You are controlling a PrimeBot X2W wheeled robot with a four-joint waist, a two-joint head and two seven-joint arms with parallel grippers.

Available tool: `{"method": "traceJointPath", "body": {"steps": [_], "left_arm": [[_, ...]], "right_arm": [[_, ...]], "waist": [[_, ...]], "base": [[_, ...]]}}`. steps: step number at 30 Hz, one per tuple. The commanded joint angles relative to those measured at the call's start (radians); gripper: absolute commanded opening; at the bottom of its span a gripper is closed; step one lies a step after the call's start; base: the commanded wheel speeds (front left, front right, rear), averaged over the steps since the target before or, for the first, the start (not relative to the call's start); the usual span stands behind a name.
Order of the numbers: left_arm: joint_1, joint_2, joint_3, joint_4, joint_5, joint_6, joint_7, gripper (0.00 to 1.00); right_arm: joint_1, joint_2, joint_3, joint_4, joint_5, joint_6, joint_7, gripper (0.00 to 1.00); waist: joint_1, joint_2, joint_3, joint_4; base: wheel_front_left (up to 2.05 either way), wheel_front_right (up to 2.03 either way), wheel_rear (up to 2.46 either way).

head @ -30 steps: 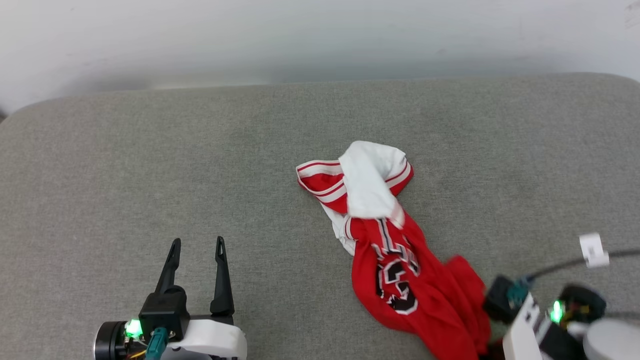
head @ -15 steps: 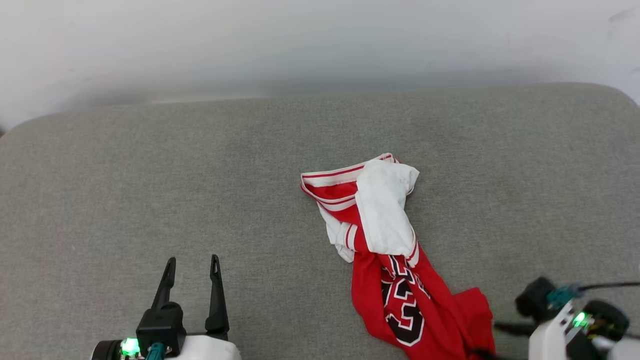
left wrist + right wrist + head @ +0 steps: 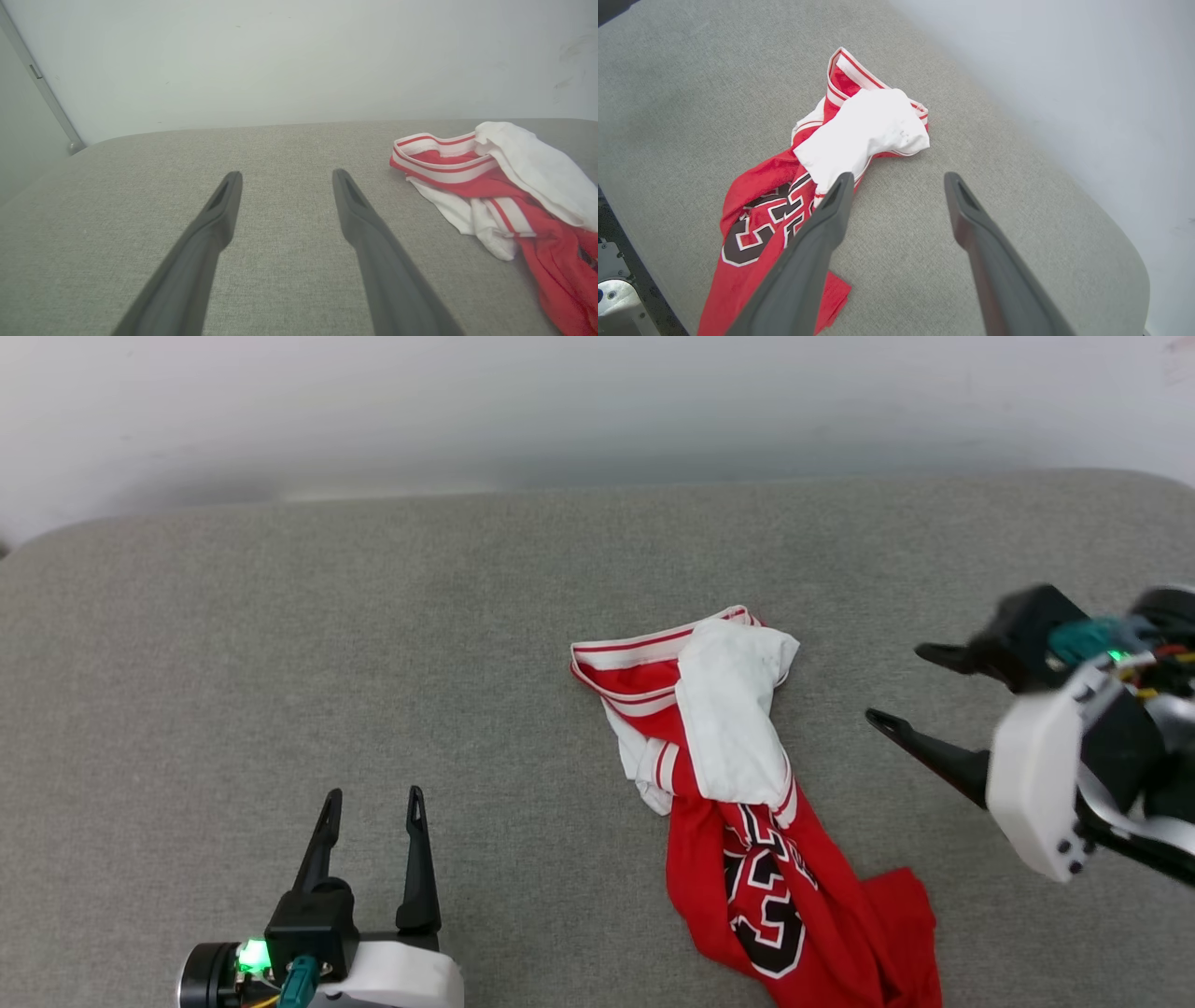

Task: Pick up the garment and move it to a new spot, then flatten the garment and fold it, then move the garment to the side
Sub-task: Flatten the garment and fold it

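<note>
Head view shows the right tool [image 3: 894,683] has just released the jersey [image 3: 747,859] and swung clear, wide open, empty. The jersey lies crumpled on the tabletop [image 3: 280,644]; the left tool [image 3: 372,793] waits open, empty. Relocation looks done; flattening comes next.

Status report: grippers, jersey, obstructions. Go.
Open, empty: left gripper, right gripper. The garment lies crumpled on the grey cushion between them, not flattened. Nothing blocking either approach.

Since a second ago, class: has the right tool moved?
Yes. The right tool has left the garment's lower hem and gone toward the cushion's far edge, open.
</note>
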Motion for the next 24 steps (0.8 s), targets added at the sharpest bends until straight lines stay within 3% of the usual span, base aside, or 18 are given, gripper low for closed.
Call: {"method": "traceJointPath", "body": {"steps": [1, 6, 10, 15, 20, 21, 22, 24], "left_arm": [[-0.015, 0.0, 0.001, -0.004, 0.004, 0.001, -0.003, 1.0], [-0.048, -0.001, -0.011, -0.011, -0.002, 0.007, -0.003, 1.0], [-0.083, -0.001, -0.026, -0.013, -0.008, 0.01, -0.003, 1.0], [-0.118, -0.001, -0.045, -0.007, -0.019, 0.018, -0.003, 1.0], [-0.122, -0.001, -0.045, -0.004, -0.022, 0.028, -0.003, 1.0], [-0.121, -0.001, -0.043, -0.003, -0.022, 0.027, -0.003, 1.0], [-0.117, 0.0, -0.038, -0.002, -0.02, 0.028, -0.003, 1.0], [-0.108, -0.001, -0.026, 0.0, -0.016, 0.029, -0.003, 1.0]], "right_arm": [[-0.045, 0.011, 0.022, 0.004, -0.006, -0.001, 0.031, 1.0], [-0.236, 0.091, 0.175, 0.08, 0.048, -0.001, 0.201, 1.0], [-0.341, 0.163, 0.3, 0.187, 0.08, -0.001, 0.261, 1.0], [-0.397, 0.226, 0.448, 0.325, 0.087, -0.001, 0.231, 1.0], [-0.359, 0.267, 0.512, 0.441, 0.13, -0.001, 0.146, 1.0], [-0.36, 0.269, 0.519, 0.451, 0.126, -0.001, 0.124, 0.71], [-0.361, 0.271, 0.527, 0.454, 0.12, -0.001, 0.102, 0.0], [-0.368, 0.268, 0.536, 0.459, 0.122, -0.001, 0.061, 0.0]], "waist": [[0.0, 0.0, 0.019, 0.013], [0.0, 0.0, 0.073, 0.035], [0.0, 0.0, 0.123, 0.057], [0.0, 0.0, 0.163, 0.08], [0.0, 0.0, 0.173, 0.086], [0.0, 0.0, 0.173, 0.084], [0.0, 0.0, 0.171, 0.08], [0.0, 0.0, 0.163, 0.07]], "base": [[0.0, 0.0, 0.0], [0.0, 0.0, 0.0], [0.0, 0.0, 0.0], [0.0, 0.0, 0.0], [0.0, 0.0, 0.0], [0.0, 0.0, 0.0], [0.0, 0.0, 0.0], [0.0, 0.0, 0.0]]}}
